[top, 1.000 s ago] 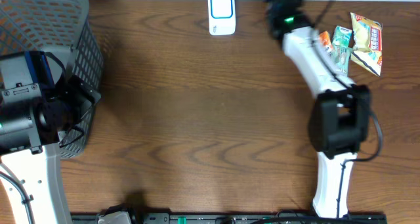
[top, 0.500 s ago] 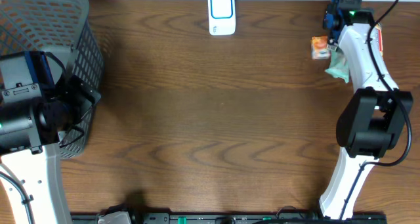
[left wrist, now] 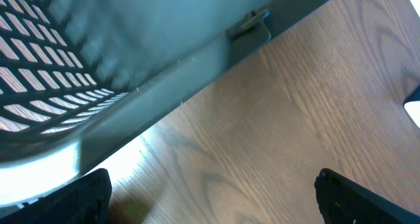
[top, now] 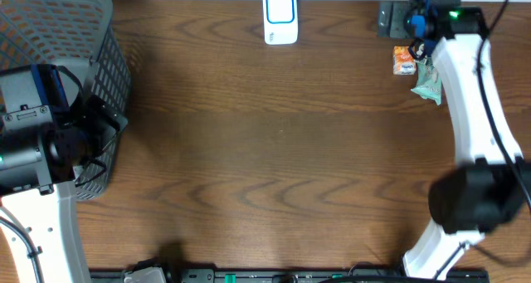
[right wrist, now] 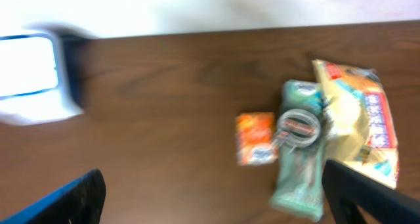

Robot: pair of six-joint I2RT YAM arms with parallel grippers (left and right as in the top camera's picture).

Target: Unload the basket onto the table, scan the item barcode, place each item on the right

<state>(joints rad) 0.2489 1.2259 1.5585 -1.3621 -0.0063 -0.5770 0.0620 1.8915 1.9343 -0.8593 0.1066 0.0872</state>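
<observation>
Wooden table [top: 249, 150] holds an orange packet [right wrist: 254, 138], a green packet [right wrist: 298, 161] and a yellow packet [right wrist: 364, 119] bunched near its far right edge, well apart from the white scanner [top: 280, 16], the right gripper [right wrist: 216, 198] above them spread wide and empty, the left gripper [left wrist: 220, 198] likewise gaping beside the basket [left wrist: 98, 86].

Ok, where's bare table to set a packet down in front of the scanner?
Wide bare table between the basket and the right arm, below the scanner. Crowded around the snack packets at that arm.
</observation>
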